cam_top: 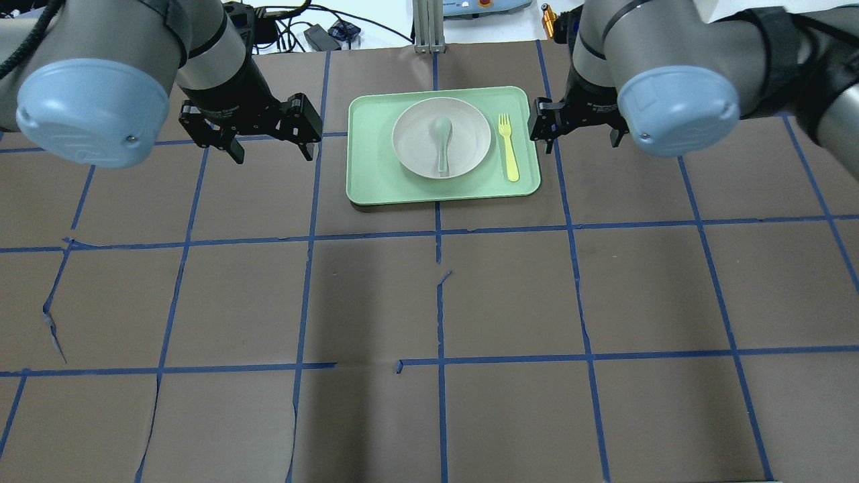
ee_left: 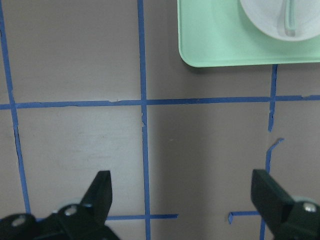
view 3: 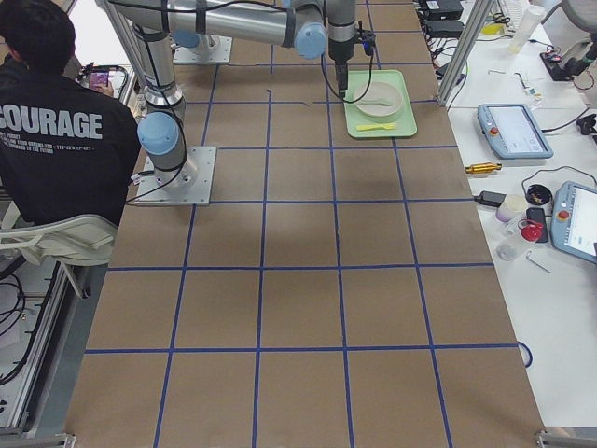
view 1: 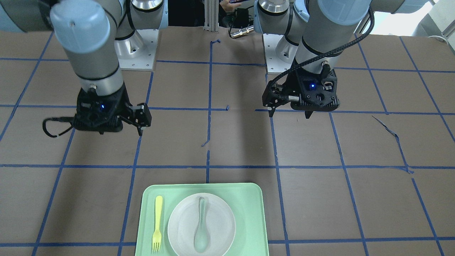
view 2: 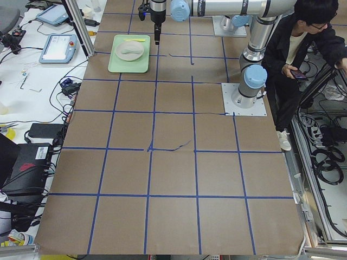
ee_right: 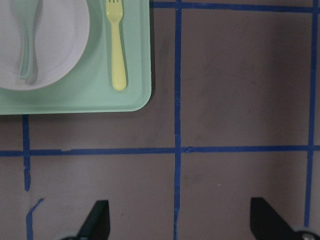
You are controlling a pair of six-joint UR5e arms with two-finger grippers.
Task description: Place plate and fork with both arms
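The off-white plate [cam_top: 416, 137] lies in the middle of a mint-green tray [cam_top: 372, 161] at the table's far side. The pale-yellow fork [cam_top: 508, 151] lies on the tray to the plate's right, tines pointing away from me. My left gripper [cam_top: 274, 155] is open and empty, above the table left of the tray. My right gripper [cam_top: 582, 143] is open and empty, just right of the tray, beside the fork. The left wrist view shows the tray's corner [ee_left: 215, 35] and the plate's edge [ee_left: 265, 20]. The right wrist view shows the fork [ee_right: 116, 45] and plate [ee_right: 55, 40].
A pale grey-green spoon [cam_top: 441, 144] lies on the plate. The brown table [cam_top: 436, 302] carries a grid of blue tape. A person [view 2: 303, 49] sits by the robot bases. Tablets and cables [view 3: 508, 126] lie beyond the table's far edge.
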